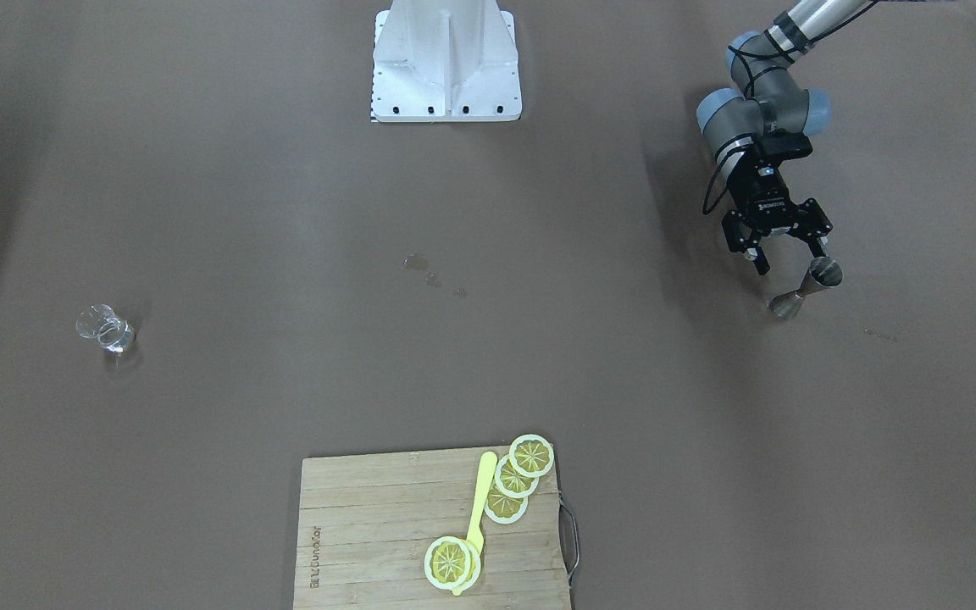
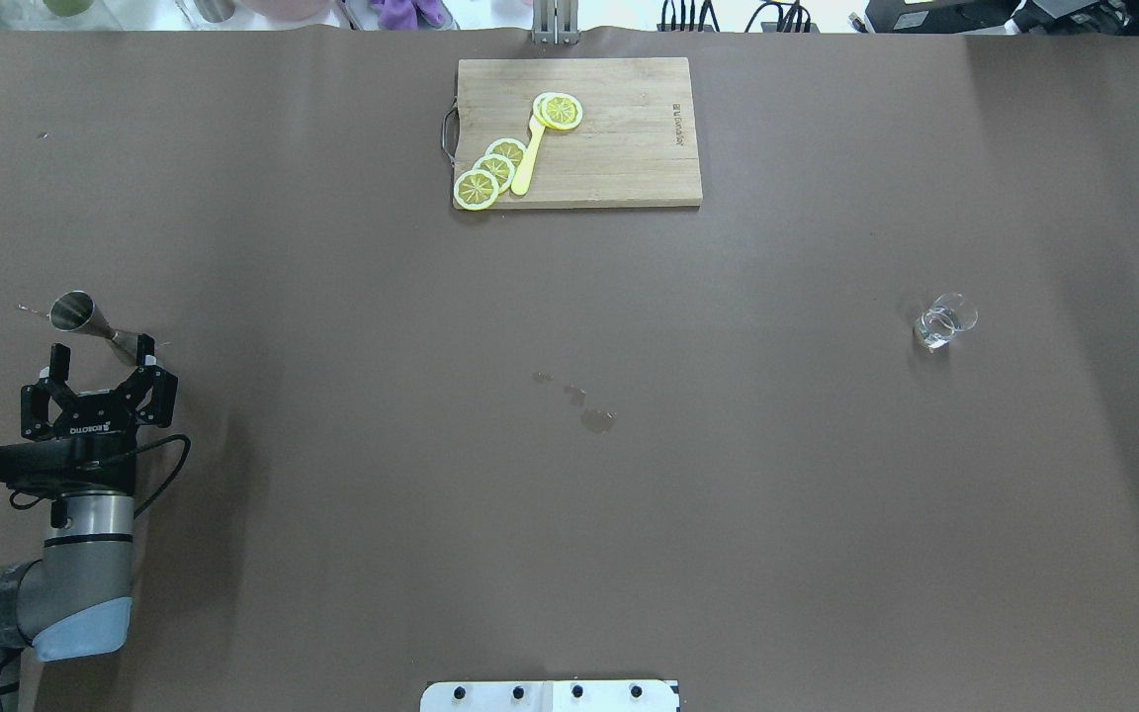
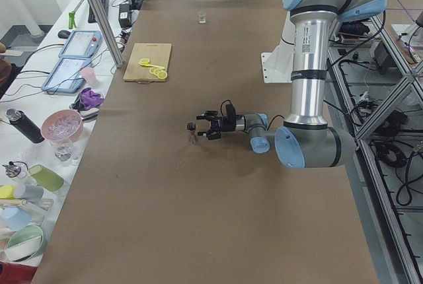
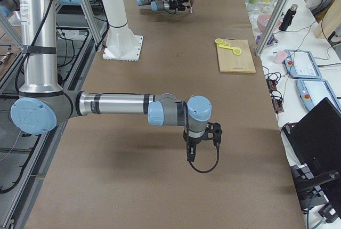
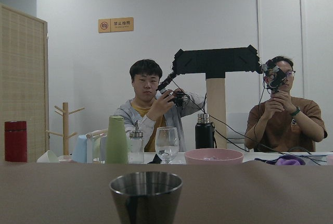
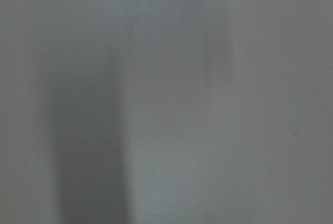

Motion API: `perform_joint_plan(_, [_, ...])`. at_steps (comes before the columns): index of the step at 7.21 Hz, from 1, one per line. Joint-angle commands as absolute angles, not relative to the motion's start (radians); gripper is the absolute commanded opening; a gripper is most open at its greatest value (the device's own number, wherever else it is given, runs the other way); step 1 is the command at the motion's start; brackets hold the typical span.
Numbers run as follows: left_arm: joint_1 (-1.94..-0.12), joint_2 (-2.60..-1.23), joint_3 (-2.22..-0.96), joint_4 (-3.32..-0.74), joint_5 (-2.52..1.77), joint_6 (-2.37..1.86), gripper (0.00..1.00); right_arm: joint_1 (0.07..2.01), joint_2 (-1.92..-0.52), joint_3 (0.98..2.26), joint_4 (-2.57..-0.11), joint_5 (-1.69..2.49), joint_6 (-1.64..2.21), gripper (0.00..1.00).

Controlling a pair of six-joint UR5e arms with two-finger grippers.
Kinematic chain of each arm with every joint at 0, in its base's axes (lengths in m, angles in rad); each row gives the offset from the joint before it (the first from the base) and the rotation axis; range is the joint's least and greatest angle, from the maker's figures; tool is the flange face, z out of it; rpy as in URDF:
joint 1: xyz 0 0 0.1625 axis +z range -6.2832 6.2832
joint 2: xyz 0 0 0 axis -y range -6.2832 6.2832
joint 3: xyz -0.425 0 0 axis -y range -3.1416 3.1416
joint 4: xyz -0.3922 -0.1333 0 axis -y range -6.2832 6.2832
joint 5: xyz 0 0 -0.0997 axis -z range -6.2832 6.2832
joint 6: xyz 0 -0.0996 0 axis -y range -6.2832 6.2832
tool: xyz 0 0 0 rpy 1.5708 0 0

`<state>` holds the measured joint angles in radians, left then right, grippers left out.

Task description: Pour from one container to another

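Note:
The clear glass cup stands alone on the brown table, far from both arms, with a little liquid in it. The steel hourglass jigger stands upright at the table's other side. My left gripper is open and held low and level, its fingertips just short of the jigger. In the left wrist view the jigger's rim fills the bottom centre. My right gripper shows only in the exterior right view, hanging over bare table; it is open.
A wooden cutting board with lemon slices and a yellow knife lies at the operators' edge. Small wet spots mark the table's middle. The white robot base stands centrally. Two people sit beyond the table, behind bottles and a pink bowl.

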<state>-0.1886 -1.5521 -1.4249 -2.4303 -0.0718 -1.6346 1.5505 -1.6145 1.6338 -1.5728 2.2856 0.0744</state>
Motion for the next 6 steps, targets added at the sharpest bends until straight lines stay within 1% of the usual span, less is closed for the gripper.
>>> perform_joint_plan(1, [-0.178,-1.534,-1.439,-2.436,-0.061,-1.635,0.99,1.560,-1.634,1.637,-1.569,2.286,0.075,1.00])
perform_joint_plan(4, [-0.138,-1.445,-1.561,-2.437,-0.060,-1.632,0.99,1.560,-1.622,1.634,-1.569,2.281,0.075,1.00])
perform_joint_plan(6, [-0.133,-1.384,-1.668,-2.427,-0.061,-1.626,0.99,1.560,-1.626,1.621,-1.569,2.276,0.074,1.00])
